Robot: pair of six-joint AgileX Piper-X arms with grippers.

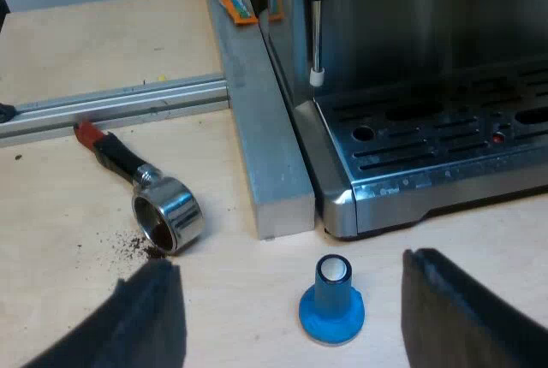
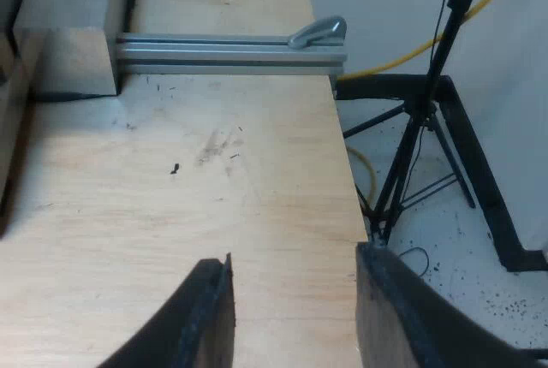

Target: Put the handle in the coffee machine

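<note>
One holder point(image 1: 159, 204) lying loose, left gripper point(image 1: 289, 265) spread

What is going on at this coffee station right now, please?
Nothing is held yet. The metal holder with a dark, red-tipped handle lies loose on its side on the light wooden table, with dark coffee grounds spilled beside its basket. A blue round-based tamper stands upright near the stainless-steel espresso machine. The left pincer hovers open above the table near both; the right pincer, also open, is over the table's edge. The holder is not in the machine yet.
</note>
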